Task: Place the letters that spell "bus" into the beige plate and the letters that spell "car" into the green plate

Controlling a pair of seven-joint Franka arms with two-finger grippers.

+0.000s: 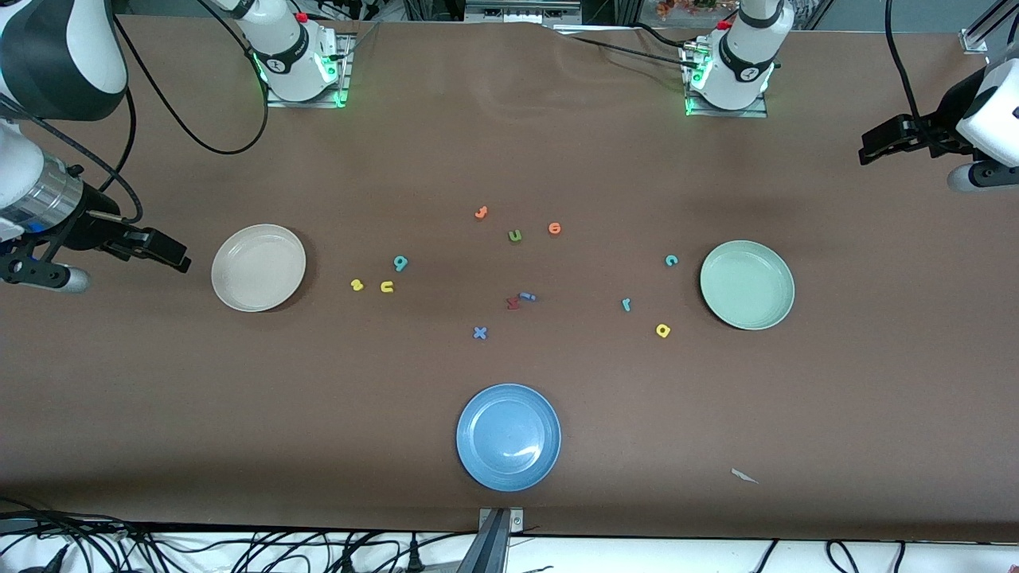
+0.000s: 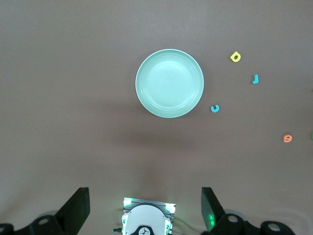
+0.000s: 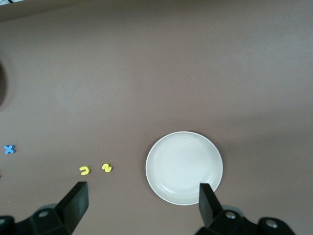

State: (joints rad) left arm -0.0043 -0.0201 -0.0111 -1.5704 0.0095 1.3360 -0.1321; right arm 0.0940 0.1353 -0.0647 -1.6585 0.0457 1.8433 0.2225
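Nearest the front camera, a blue plate (image 1: 508, 437) is sitting on the brown table (image 1: 239, 414), with a small white scrap (image 1: 743, 476) lying off toward the left arm's end. Farther up, a blue "x" (image 1: 479, 333) is lying alone, and a dark red letter (image 1: 513, 302) is touching a small blue letter (image 1: 528, 297) just beside it.

Toward the left arm's end, the yellow "a" (image 1: 662, 330) is lying nearest the camera of its group, the teal "r" (image 1: 626, 304) a little farther, and the teal "c" (image 1: 671, 259) farther again. All three are resting on the table beside the green plate (image 1: 747, 285), which is holding nothing.

Toward the right arm's end, the yellow "s" (image 1: 357, 285) and yellow "u" (image 1: 387, 286) are lying side by side, with the teal "b" (image 1: 400, 263) slightly farther from the camera. They are near the beige plate (image 1: 258, 267), which is also holding nothing.

Farther still, a green "u" (image 1: 514, 235) is sitting between two orange letters (image 1: 480, 212), apart from both.

Both arms are waiting at the table's ends. The right gripper (image 1: 171, 256) is hovering beside the beige plate with its fingers (image 3: 73, 205) spread wide and gripping nothing. The left gripper (image 1: 872, 147) is hanging up over the left arm's end of the table, its fingers (image 2: 76, 210) likewise spread and gripping nothing.
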